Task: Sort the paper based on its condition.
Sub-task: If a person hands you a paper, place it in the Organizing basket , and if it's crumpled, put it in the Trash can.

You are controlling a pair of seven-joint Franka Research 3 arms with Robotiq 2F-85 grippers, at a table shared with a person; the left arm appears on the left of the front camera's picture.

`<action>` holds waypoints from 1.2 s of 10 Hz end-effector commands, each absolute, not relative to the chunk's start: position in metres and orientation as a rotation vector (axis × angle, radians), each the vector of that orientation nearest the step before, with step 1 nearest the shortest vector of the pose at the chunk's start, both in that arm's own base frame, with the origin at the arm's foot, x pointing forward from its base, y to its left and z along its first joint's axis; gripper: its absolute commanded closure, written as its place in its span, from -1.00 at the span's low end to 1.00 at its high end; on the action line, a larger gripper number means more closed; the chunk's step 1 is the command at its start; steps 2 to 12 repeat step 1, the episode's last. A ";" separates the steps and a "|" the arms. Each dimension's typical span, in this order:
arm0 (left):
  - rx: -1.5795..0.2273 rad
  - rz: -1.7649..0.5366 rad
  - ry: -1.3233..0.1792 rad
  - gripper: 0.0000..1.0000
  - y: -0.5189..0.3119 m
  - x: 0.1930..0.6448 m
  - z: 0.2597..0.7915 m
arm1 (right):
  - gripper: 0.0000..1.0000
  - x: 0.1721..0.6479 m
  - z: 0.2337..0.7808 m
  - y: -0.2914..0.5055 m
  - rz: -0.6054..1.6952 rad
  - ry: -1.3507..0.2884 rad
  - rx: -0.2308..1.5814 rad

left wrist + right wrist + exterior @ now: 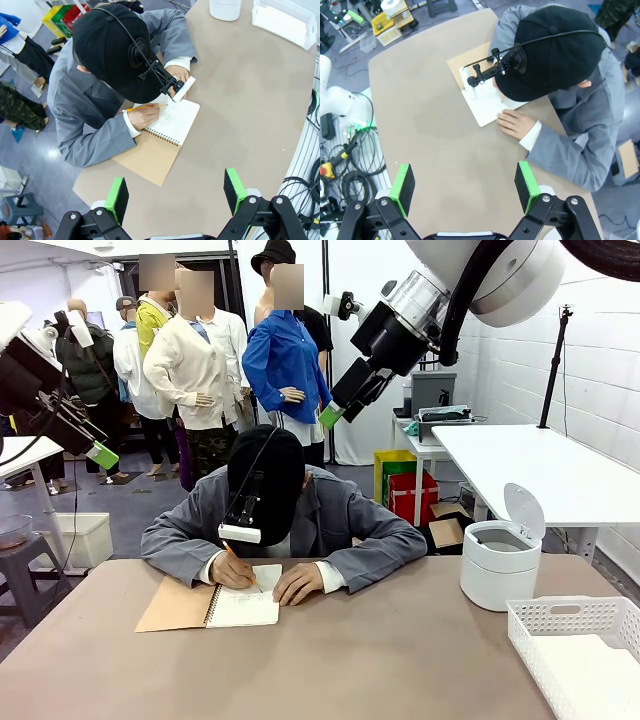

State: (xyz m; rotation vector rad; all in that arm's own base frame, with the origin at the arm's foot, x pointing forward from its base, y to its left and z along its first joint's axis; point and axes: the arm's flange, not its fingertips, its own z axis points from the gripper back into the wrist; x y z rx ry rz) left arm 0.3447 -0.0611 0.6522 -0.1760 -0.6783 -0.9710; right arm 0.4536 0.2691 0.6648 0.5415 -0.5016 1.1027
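A person in a grey jacket and black cap leans over a spiral notebook with a brown cover, lying open at the table's far side. They write on its white page with a pencil. Loose paper lies in the white basket. My left gripper hangs high at the left, well above the table. Its wrist view shows it open with nothing between the green pads. My right gripper hangs high over the table. It also stands open and holds nothing, looking down on the notebook.
A small white bin with its lid raised stands at the right of the table. Nearer the front right corner sits a white perforated basket. Bare brown tabletop lies between the notebook and the front edge.
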 end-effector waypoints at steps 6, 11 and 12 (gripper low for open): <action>-0.179 -0.970 -0.678 -1.00 -0.060 0.344 0.652 | -1.00 0.454 0.664 0.269 1.104 -0.502 0.539; -0.179 -0.970 -0.678 -1.00 -0.060 0.344 0.652 | -1.00 0.454 0.664 0.269 1.104 -0.502 0.539; -0.179 -0.970 -0.678 -1.00 -0.060 0.344 0.652 | -1.00 0.454 0.664 0.269 1.104 -0.502 0.539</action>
